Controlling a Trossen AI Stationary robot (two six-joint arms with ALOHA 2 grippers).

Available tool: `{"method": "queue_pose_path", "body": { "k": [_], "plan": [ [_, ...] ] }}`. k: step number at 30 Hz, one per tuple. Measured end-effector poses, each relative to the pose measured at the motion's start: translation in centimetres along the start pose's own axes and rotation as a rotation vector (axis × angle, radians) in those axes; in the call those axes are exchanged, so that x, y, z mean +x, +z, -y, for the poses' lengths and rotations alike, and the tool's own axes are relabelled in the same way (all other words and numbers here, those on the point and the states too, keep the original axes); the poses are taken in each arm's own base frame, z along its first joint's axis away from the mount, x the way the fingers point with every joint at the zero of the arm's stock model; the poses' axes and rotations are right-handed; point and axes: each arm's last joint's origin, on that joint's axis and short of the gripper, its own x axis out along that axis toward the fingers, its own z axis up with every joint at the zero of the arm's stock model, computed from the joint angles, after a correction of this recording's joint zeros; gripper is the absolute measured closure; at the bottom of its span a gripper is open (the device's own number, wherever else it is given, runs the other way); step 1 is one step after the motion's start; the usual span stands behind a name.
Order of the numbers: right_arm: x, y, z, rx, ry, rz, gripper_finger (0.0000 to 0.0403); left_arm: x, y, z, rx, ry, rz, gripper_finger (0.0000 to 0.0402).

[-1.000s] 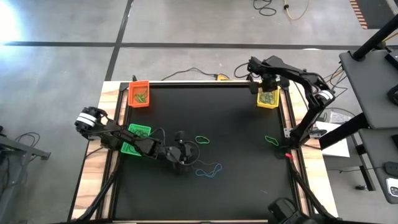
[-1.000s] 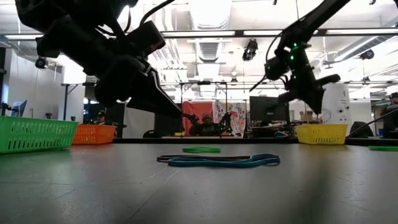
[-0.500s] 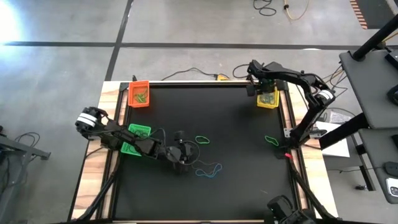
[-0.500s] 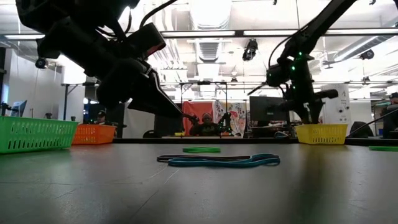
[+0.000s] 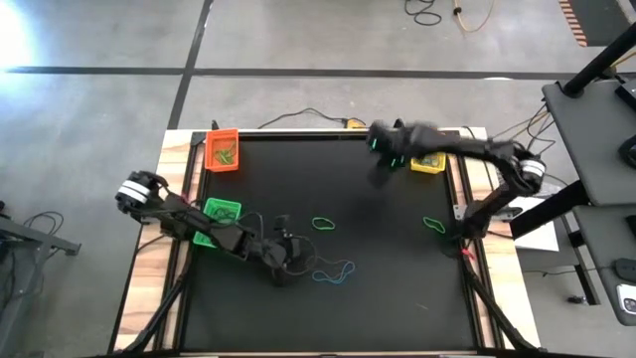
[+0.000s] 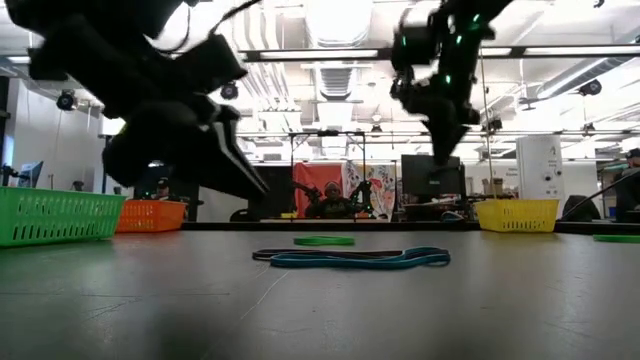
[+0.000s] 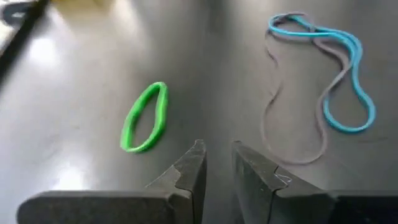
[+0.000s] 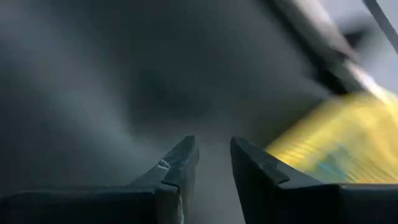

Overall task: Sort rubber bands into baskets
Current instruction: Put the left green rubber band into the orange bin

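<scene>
Fingers of the left gripper stand nearly together, only a narrow gap between them, holding nothing and poised just above the black mat. Just beyond them lies a green rubber band, with a tangled blue band and a grey band beside it (the two overlap, so separating them may be fiddly). Judging by this, the step in hand is a pick-up: the left gripper would need to open wider, drop over the green loop and pinch one strand.

From that green band, the bright green basket sits near, toward the left arm's base, and another green band lies well apart toward the table's right edge. Farther still, the orange basket holds several bands at the far left corner, and the yellow basket sits at the far right corner. Beside the yellow basket the right gripper hangs over bare mat, empty, its fingers likewise almost closed.
</scene>
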Motion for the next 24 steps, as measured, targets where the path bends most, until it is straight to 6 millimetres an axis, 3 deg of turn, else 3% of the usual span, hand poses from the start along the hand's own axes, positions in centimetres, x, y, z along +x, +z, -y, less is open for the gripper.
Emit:
{"method": "queue_pose_path", "body": {
  "k": [5, 9, 16, 24],
  "plan": [
    [0.6, -3.5, -9.7, -0.260, 0.206, 0.306, 0.0320, -1.7, 0.7, 0.6, 0.000, 0.073, 0.052, 0.0346],
    [1.3, -6.4, -15.2, -0.403, 0.383, 0.561, 0.0321, -1.8, 0.6, 1.0, -0.028, 0.084, 0.063, 0.0345],
    [0.1, -9.0, -18.6, -0.423, 0.529, 0.735, 0.0321, -0.3, -0.8, 2.1, -0.076, -0.022, 0.004, 0.0345],
    [-1.3, -13.4, -21.4, -0.553, 0.427, 0.923, 0.0321, 0.0, 1.7, 1.2, -0.211, 0.009, 0.199, 0.0345]
  ]
}}
